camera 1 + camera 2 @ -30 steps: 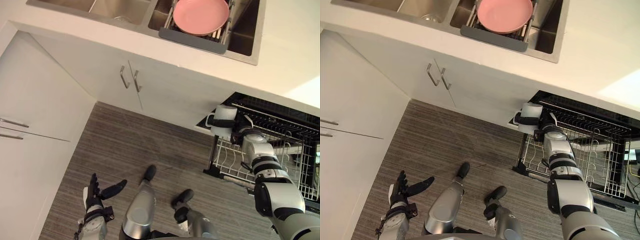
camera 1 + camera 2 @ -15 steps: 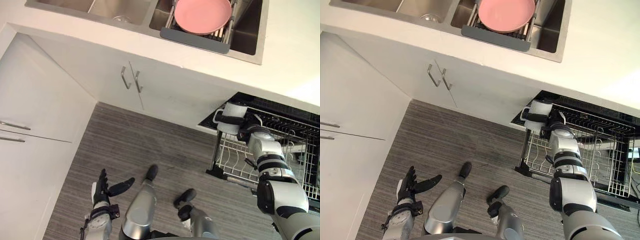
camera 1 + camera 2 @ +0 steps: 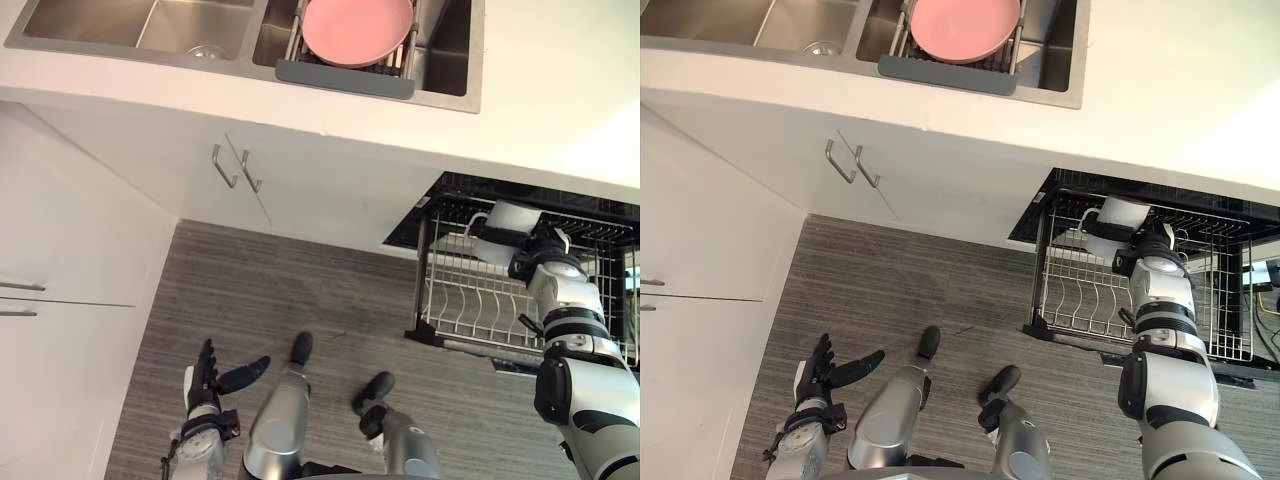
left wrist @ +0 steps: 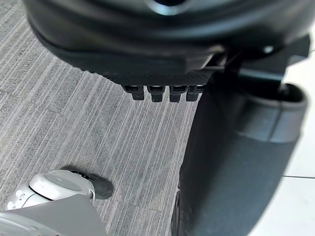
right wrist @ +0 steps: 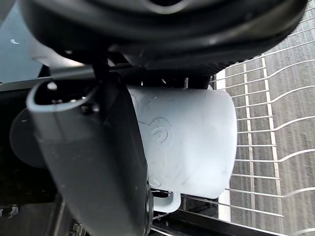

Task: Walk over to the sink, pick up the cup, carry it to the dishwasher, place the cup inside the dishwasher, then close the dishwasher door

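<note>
Thumb and fingers of your right hand (image 3: 530, 262) are curling round the white cup (image 3: 503, 224), so that hand is clamping on it. In the right wrist view the thumb is lying along the cup's side, and the cup's handle is sticking out just beside the thumb's tip. You are holding the cup tilted, with its handle pointing away from your wrist.

Directly under that hand, the wire rack (image 3: 470, 300) is standing pulled out of the dishwasher (image 3: 410, 225). The cup is hanging over the rack's far part, close to the dark opening. Whether the cup is touching the wires, you cannot tell from these views. Beyond the hand, the white counter (image 3: 560, 90) is running above the dishwasher.

Your left hand (image 3: 205, 385) is hanging low, well apart from the right one, with its fingers straight and spread and its thumb standing out to the side. It is holding nothing, and the grey striped floor (image 3: 300, 290) is lying beneath it.

Far ahead of the left hand, two cabinet handles (image 3: 232, 166) are showing on the white cupboard front. Above them the sink (image 3: 100, 30) is sitting in the counter. A pink plate (image 3: 357, 30) is resting on a grey drainer (image 3: 345, 78) in the sink's basin nearer the dishwasher.
</note>
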